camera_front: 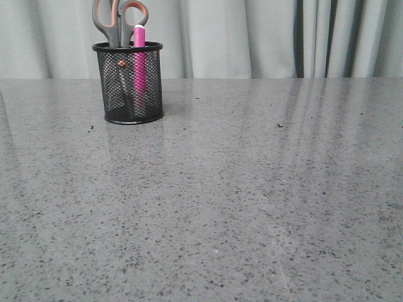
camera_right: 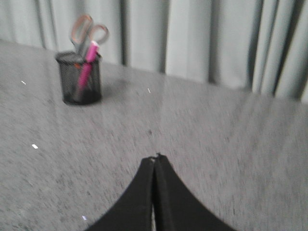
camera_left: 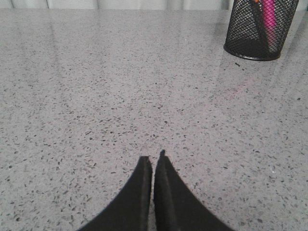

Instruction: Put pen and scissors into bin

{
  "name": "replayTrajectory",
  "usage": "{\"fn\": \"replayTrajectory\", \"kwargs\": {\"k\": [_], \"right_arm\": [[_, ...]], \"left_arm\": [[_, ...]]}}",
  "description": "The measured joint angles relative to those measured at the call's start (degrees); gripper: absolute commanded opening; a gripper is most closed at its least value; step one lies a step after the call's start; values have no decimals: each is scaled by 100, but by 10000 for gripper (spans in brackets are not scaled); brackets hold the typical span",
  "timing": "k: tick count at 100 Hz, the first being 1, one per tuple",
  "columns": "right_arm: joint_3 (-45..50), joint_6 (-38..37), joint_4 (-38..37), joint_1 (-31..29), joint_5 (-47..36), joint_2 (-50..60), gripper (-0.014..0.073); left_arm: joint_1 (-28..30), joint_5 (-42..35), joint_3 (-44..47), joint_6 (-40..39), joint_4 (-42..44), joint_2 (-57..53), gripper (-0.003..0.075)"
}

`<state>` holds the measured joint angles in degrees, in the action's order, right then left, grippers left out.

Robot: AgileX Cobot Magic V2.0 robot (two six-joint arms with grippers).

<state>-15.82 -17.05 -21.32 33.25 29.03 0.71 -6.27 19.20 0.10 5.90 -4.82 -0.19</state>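
Both arms are hanging low over the bare counter, neither showing in the front view. The left hand is sitting pressed narrow, fingers together, gripping nothing; the right hand is doing likewise. The bin is standing upright toward ten o'clock on the counter, holding the pen and the scissors handles-up. Only the front and right wrist views are showing the orange loops; the left wrist view is cutting off the bin's top.

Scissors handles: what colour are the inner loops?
Orange, inside grey handles of the scissors; clearest in the front view.
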Motion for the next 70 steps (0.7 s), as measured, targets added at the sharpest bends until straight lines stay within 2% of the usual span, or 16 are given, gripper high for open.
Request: {"fn": "replayTrajectory", "kwargs": {"k": [10,21,30,41,53,70], "right_arm": [[546,-68,359,-602,-310,0,-70],[1243,-32,752,-1398,-998,0,-70],[1646,280,1014,-1983,-1455,0,-70],[1648,714,1169,-2518,-1464,0,-70],[1648,895,1218,-2866,-1133,0,-70],[1648,944,1231,-2923,-1037,0,-70]], "left_arm": [[0,0,0,0,0,0,-19],[0,0,0,-4,0,0,-19],[0,0,0,-4,0,0,-19],[0,0,0,-4,0,0,-19],[0,0,0,-13,0,0,-19],[0,0,0,-13,0,0,-19]]}}
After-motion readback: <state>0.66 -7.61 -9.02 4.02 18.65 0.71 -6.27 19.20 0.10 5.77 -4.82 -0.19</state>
